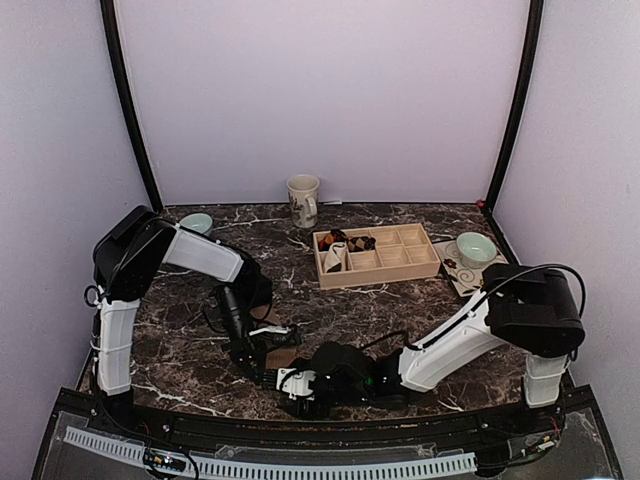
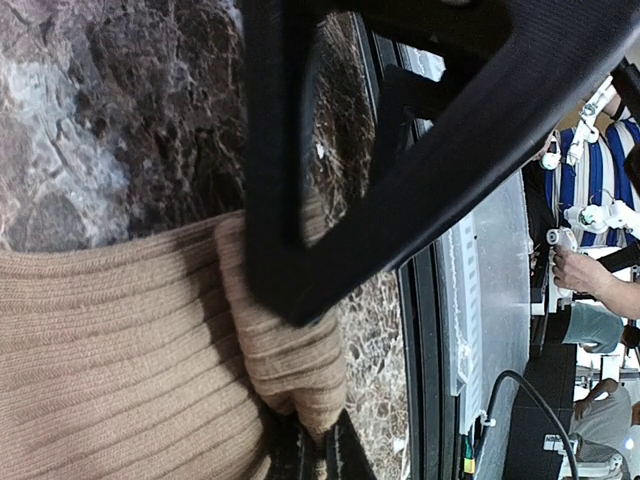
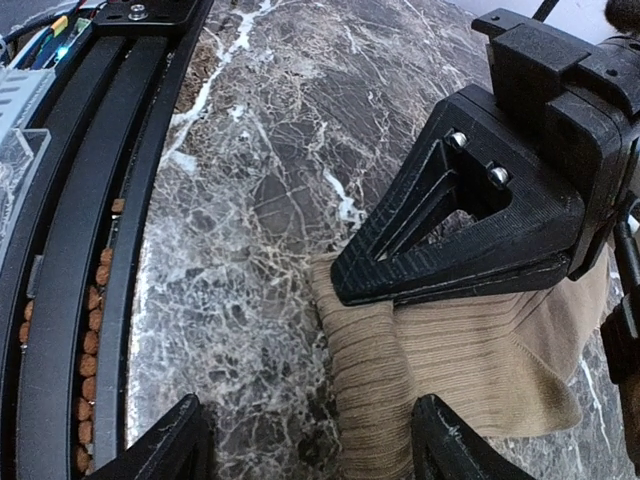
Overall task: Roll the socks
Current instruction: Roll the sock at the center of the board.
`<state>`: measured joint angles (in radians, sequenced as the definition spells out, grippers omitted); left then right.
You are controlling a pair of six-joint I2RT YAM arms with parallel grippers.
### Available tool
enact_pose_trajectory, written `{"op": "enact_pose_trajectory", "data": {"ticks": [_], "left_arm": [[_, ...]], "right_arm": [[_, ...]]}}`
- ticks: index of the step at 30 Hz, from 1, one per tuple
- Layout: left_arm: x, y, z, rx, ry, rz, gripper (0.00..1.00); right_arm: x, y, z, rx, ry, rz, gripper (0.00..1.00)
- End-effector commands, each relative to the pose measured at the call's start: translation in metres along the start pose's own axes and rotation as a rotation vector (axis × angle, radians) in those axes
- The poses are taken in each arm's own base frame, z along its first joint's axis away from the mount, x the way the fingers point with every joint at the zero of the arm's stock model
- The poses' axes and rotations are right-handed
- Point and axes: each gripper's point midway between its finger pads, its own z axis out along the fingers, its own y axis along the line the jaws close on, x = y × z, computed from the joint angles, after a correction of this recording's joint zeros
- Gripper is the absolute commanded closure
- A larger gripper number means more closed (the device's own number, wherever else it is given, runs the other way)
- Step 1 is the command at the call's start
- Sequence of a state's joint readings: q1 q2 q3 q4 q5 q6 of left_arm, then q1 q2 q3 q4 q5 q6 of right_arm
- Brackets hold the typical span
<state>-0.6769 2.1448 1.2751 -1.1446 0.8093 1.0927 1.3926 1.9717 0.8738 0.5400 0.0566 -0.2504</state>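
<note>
Tan sock (image 3: pixel 450 350) lies flat at six o'clock on the table, by its near edge. My left gripper (image 3: pixel 345 285) is clamped on its folded ribbed end; my right gripper (image 3: pixel 310 440) stands spread, a finger on either side of that end. At one o'clock a wooden divided tray (image 1: pixel 400 272) holds a dark diamond-checked roll (image 1: pixel 355 241) in a left compartment. The mug (image 1: pixel 303 200) at twelve carries print too small to read. The surface is dark veined marble (image 1: pixel 180 350), and the walls (image 1: pixel 320 90) are lilac.
</note>
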Motion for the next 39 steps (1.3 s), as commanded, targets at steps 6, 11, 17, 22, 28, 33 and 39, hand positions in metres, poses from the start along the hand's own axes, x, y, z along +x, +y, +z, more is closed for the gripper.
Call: {"op": "enact_pose_trajectory", "data": {"ticks": [6,11,17,22,28,33,39], "left_arm": [[0.025,0.018,0.001,-0.069,0.126,-0.001,1.0],[0.02,0.022,-0.003,-0.103,0.114,0.005,0.98],[0.004,0.028,-0.025,-0.238,0.044,0.006,0.76],[0.02,0.038,-0.053,-0.517,0.027,-0.006,0.66],[0.055,0.025,-0.078,-0.774,-0.036,0.039,0.66],[0.04,-0.002,-0.082,-0.836,-0.118,0.229,0.62],[0.018,-0.01,-0.055,-0.807,-0.011,0.335,0.65]], "right_arm": [[-0.005,-0.009,0.015,-0.04,-0.015,-0.009,0.42],[0.013,0.001,0.02,-0.099,0.056,0.011,0.78],[0.035,0.005,0.019,-0.087,0.097,0.106,0.96],[0.045,0.008,0.015,-0.092,0.097,0.225,0.98],[0.056,0.014,0.014,-0.17,0.106,0.471,1.0],[0.078,0.016,0.015,-0.28,0.175,0.719,0.99],[0.098,0.016,0.016,-0.351,0.267,0.917,0.99]]}}
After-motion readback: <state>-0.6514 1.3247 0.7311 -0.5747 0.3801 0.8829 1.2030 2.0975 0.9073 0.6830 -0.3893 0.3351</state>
